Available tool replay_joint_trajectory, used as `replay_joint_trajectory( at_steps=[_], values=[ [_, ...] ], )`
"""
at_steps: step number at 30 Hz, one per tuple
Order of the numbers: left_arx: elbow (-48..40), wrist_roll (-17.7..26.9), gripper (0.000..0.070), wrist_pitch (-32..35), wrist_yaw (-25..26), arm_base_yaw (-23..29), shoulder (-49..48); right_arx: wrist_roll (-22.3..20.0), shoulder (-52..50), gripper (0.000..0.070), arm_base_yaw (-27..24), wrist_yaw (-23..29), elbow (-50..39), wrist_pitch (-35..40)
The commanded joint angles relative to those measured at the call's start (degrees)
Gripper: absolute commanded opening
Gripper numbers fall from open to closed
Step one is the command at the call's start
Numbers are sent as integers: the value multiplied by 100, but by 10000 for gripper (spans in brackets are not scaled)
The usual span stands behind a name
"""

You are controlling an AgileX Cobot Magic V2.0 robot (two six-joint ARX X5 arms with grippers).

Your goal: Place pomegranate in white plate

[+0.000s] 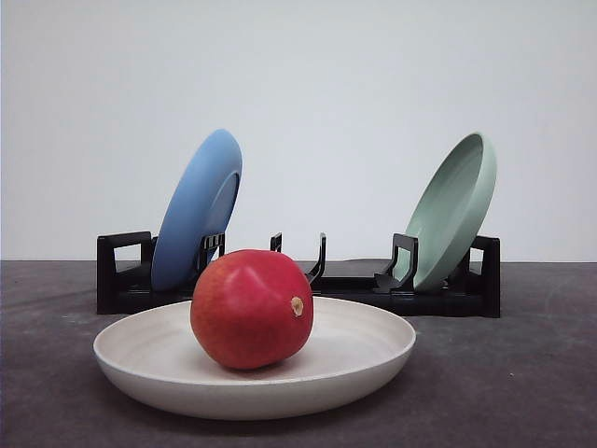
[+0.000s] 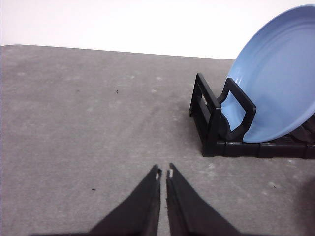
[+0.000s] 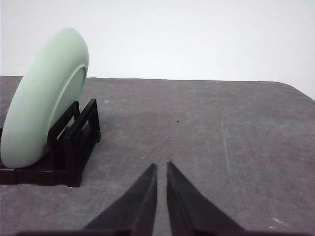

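One pomegranate [image 1: 251,308] rests inside the white plate [image 1: 359,373], at about the plate's centre, stem nub facing right; bare rim all round it. Grey counter [image 1: 532,373] lies open on both sides of the plate. Behind the plate: black rack [image 1: 448,297], blue plate [image 1: 198,207] leaning at its left end, green plate [image 1: 453,207] at its right. Left gripper [image 2: 164,173] and right gripper [image 3: 161,167]: each low over bare counter, fingers nearly together, holding nothing.
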Motion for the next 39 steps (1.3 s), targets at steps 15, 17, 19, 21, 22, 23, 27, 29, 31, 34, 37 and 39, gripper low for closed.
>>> replay_joint_trajectory(
  at_steps=[15,17,19,21,22,23,27,29,31,34,37,39],
  values=[
    [-52,79,0,61,-22,-2,-9,-42,7,31,-4,13,-22,61],
    [-52,79,0,61,-22,-2,-9,-42,7,31,-4,13,-22,61],
    [-52,79,0,61,-22,-2,-9,-42,7,31,-4,13,-22,61],
    [-52,79,0,61,-22,-2,-9,-42,7,31,-4,13,-22,61],
    [-52,79,0,61,-22,-2,-9,-42,7,31,-4,13,-22,61],
    [-52,79,0,61,-22,-2,-9,-42,7,31,-4,13,-22,61],
    [-52,79,0,61,-22,-2,-9,-42,7,31,-4,13,-22,61],
    [-52,79,0,61,-22,-2,-9,-42,7,31,-4,13,-22,61],
    [-52,79,0,61,-22,-2,-9,-42,7,31,-4,13,-22,61],
    [-52,79,0,61,-22,-2,-9,-42,7,31,-4,13,-22,61],
    [-52,79,0,61,-22,-2,-9,-42,7,31,-4,13,-22,61],
    [-52,80,0,61,-22,-2,-9,-42,7,31,-4,13,-22,61]
  ],
)
